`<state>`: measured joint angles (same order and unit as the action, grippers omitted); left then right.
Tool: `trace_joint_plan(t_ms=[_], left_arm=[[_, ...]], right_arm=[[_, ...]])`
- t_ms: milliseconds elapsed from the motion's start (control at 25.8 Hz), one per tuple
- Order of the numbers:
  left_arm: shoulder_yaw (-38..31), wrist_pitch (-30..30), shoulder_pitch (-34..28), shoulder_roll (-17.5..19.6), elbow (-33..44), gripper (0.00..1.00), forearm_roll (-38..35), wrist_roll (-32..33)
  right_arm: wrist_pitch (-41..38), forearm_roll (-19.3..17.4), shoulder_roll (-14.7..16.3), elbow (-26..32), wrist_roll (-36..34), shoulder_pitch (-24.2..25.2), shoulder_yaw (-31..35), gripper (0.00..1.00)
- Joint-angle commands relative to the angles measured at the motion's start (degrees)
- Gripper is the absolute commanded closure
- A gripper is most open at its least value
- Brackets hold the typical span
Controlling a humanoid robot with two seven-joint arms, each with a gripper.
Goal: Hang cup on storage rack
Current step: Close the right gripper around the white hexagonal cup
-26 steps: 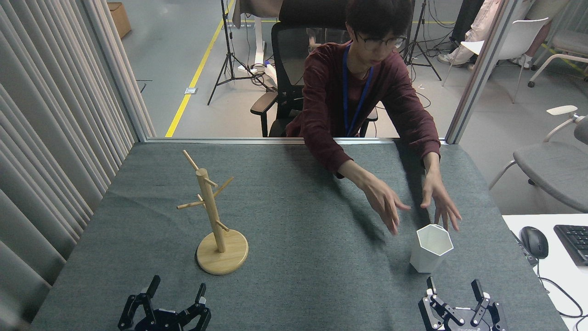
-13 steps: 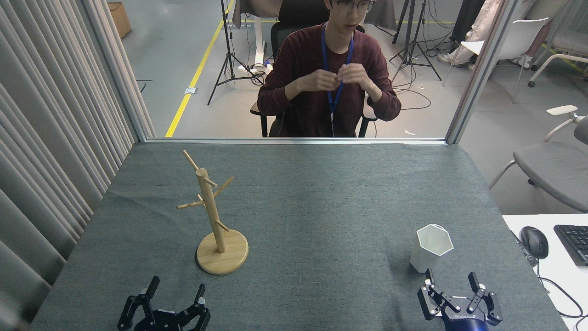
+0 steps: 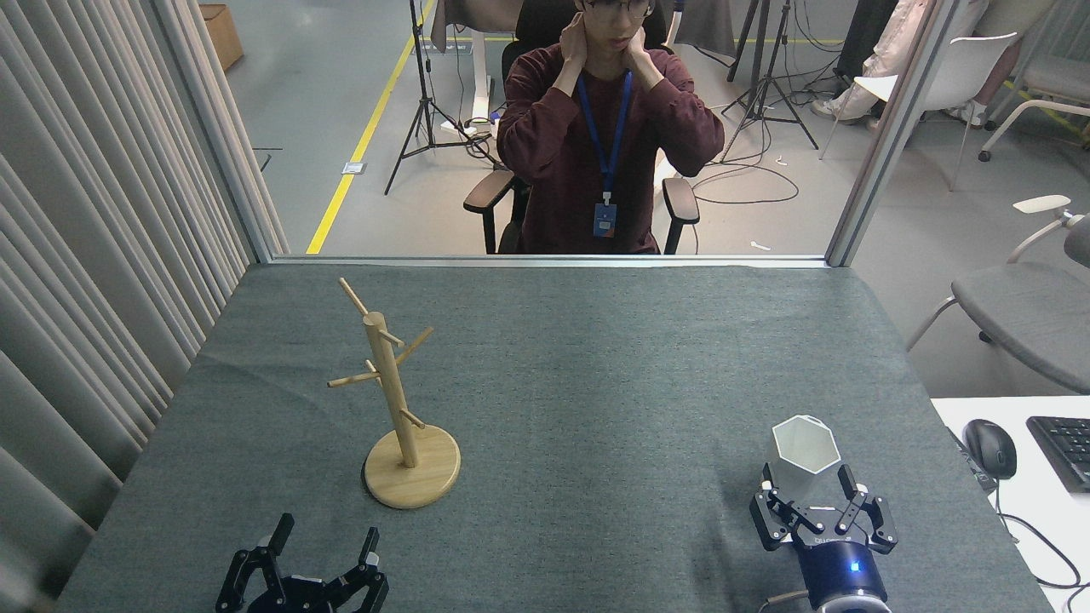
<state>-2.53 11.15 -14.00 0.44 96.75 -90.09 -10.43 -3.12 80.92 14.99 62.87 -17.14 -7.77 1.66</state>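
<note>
A white cup (image 3: 804, 458) stands upright near right on the grey table (image 3: 596, 383), right gripper (image 3: 809, 489) spread wide around its base. The left gripper (image 3: 324, 545) rests wide open, empty. Closing off-centre could tip the light cup before it reaches the storage rack (image 3: 394, 400), far left.

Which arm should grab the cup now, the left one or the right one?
Right. The right gripper is open with its fingers on either side of the cup. The left gripper is across the table, nearer the rack.
</note>
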Motion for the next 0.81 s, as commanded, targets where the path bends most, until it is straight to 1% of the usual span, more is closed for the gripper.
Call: trace_joint_plan(t_ms=[0,310,504,775], left_arm=[[-0.02,0.01,-0.06,0.0,0.02,0.0,0.0,-0.12],[-0.02,0.01,-0.15,0.09,0.1,0.0,0.0,-0.3],[-0.02,0.01,-0.15,0.26,0.28,0.0,0.0,-0.38],[-0.46,0.01,-0.24,0.62,0.37,0.0,0.0,-0.47]], right_arm=[[-0.31,0.03,0.04,-2.57,-0.35,-1.81,-0.08,0.02],[-0.4,0.03,0.13,-5.21,-0.97,-3.66,-0.08,0.02],[-0.4,0.03,0.13,-8.46,-1.67,-5.94,-0.61,0.02],[-0.48,-0.06,0.48,-8.64,-2.37,-6.03,-0.61,0.02]])
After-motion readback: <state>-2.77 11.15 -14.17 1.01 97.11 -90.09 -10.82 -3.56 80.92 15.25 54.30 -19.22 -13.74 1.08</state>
